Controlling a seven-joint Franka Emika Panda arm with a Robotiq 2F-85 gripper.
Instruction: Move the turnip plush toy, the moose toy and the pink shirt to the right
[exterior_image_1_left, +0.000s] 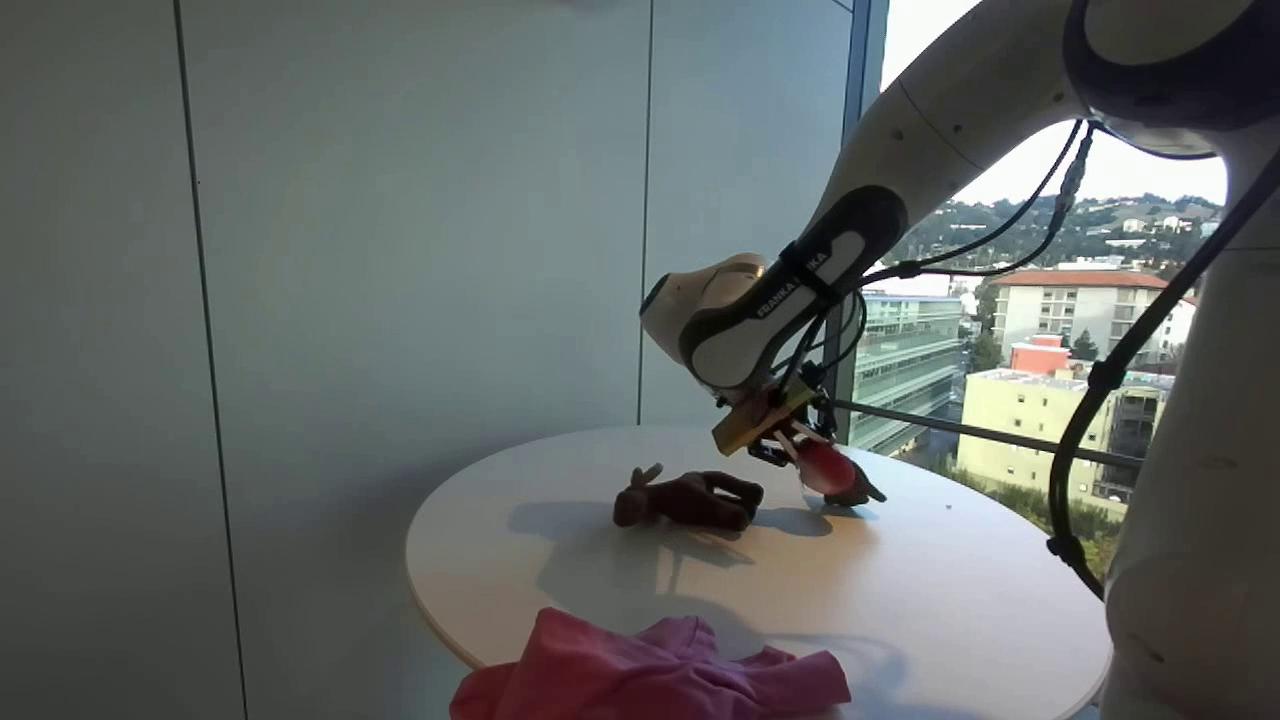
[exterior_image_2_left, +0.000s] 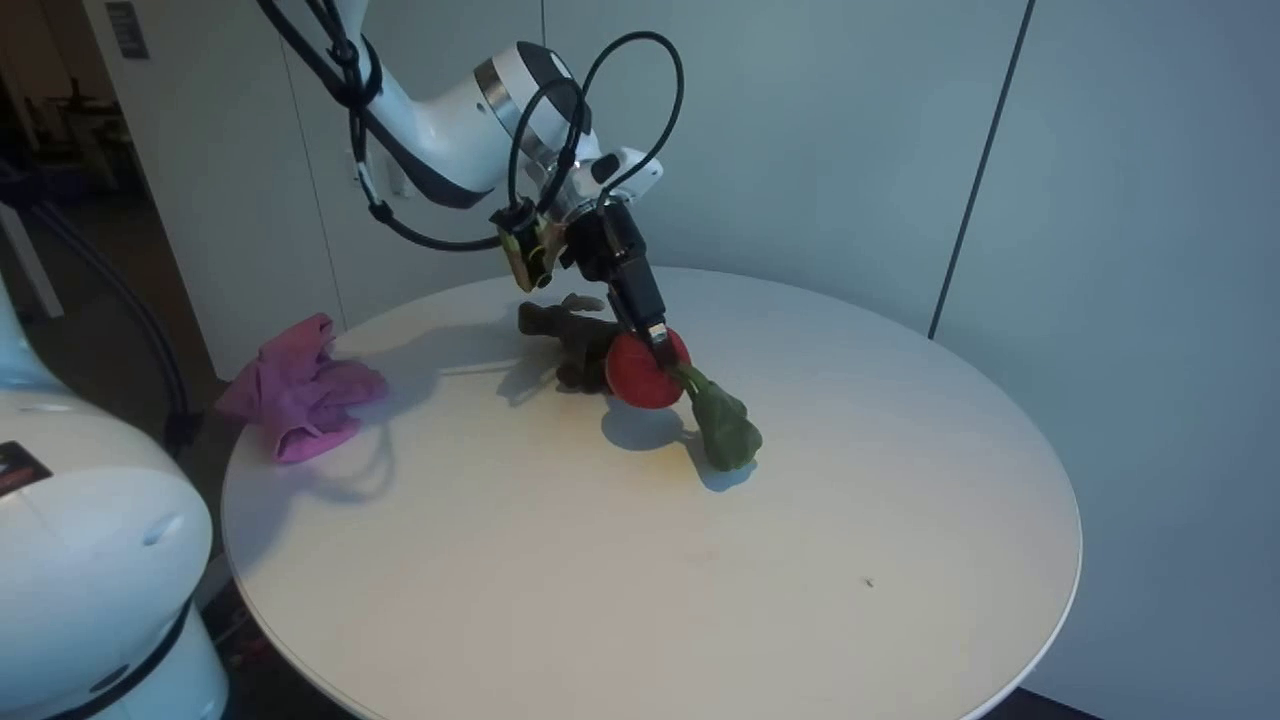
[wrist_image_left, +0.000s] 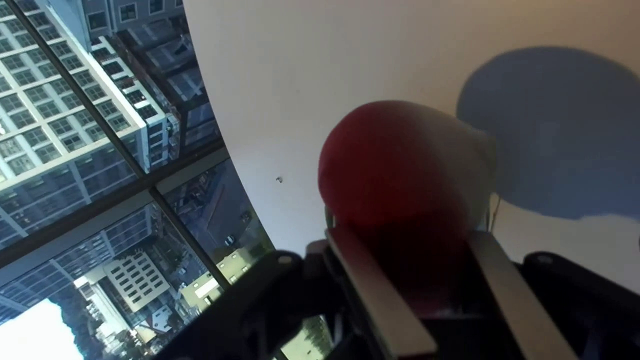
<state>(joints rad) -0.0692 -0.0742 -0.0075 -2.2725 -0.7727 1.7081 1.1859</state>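
The turnip plush toy is red with green leaves and shows in both exterior views (exterior_image_1_left: 826, 468) (exterior_image_2_left: 634, 376) and the wrist view (wrist_image_left: 390, 160). My gripper (exterior_image_1_left: 788, 446) is opening around its red body above the table. Its leaves (exterior_image_2_left: 728, 430) hang down close to the tabletop; I cannot tell if they touch. The brown moose toy lies on its side on the table in both exterior views (exterior_image_1_left: 695, 500) (exterior_image_2_left: 585, 345), beside the turnip. The pink shirt lies crumpled at the table's edge in both exterior views (exterior_image_1_left: 680, 680) (exterior_image_2_left: 305, 395).
The round white table (exterior_image_2_left: 800, 600) stands near a grey wall (exterior_image_1_left: 420, 250) and a large window (exterior_image_1_left: 1070, 400). The robot base (exterior_image_2_left: 100, 560) is at the table's edge, near the shirt. A small dark speck (exterior_image_2_left: 868, 582) lies on the tabletop.
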